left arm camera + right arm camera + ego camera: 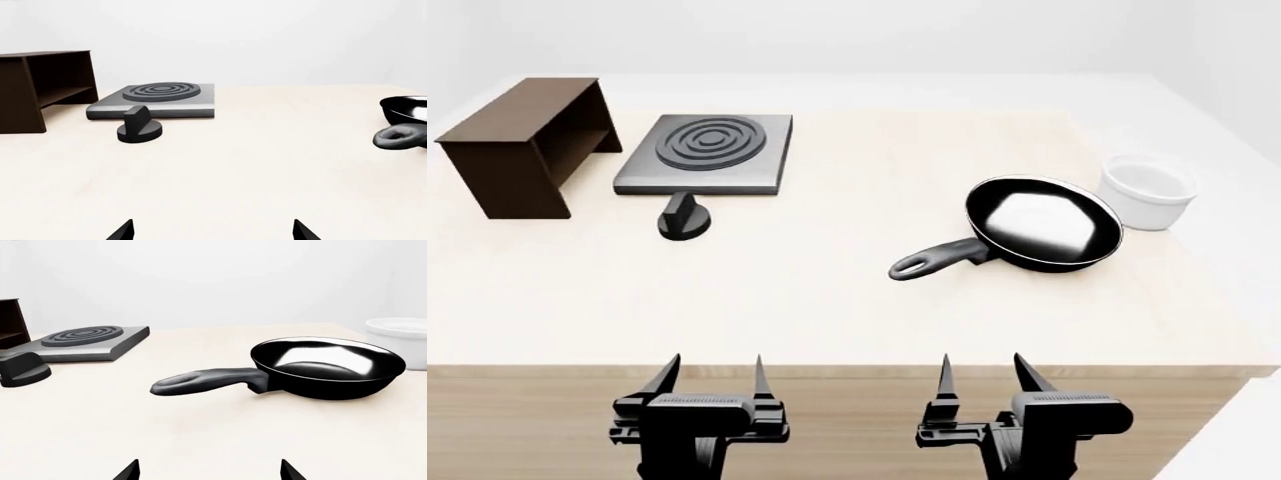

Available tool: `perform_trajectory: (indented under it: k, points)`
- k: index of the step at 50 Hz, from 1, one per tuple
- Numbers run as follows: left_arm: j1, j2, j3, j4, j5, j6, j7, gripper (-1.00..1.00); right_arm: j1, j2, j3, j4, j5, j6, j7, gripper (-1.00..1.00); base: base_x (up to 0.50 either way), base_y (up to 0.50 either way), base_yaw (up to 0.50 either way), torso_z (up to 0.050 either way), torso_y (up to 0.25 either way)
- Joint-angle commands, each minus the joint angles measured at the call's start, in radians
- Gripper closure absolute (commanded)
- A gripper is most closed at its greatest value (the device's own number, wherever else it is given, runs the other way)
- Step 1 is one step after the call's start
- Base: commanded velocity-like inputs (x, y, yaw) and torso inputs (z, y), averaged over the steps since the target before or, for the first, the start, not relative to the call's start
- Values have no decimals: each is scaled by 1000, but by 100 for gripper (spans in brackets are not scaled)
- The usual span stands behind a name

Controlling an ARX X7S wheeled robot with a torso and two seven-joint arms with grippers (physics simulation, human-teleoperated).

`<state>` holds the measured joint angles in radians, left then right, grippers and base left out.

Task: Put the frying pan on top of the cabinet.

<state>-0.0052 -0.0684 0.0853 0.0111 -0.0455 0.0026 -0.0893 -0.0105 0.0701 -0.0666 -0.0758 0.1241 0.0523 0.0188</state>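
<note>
Pan [1045, 224] sits on the table's [854, 290] right half, handle pointing toward the near left, resting flat and untouched by either gripper. Starting at the far left in the head view, the cabinet [521, 130] stands at the table's back corner, its open side facing the burner [707, 152] just beside it. A black knob [685, 218] lies in front of the burner, close to its near edge. Well to the right comes the pan, and just beyond its far right rim a white bowl [1149, 190] stands. Below the table's near edge, the left gripper [717, 380] hangs with fingers spread and nothing between them; the right gripper [981, 378] is likewise spread wide and empty.
</note>
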Motion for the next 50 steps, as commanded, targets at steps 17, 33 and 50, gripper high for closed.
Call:
perform_trajectory:
  k: [17,33,50]
  points:
    - [-74,-50,26,247,-50,-252,-55,-100,96,83,22,-317,111,348,106,-100,0,-436,0,0,0]
    - [-212,-86,6,411,-80,-493,-101,-100,161,136,20,-551,126,539,150,-100,344,0,0,0,0]
    - [-222,-96,12,415,-91,-498,-116,-100,169,146,19,-555,136,544,161,-100,500,0,0,0,0]
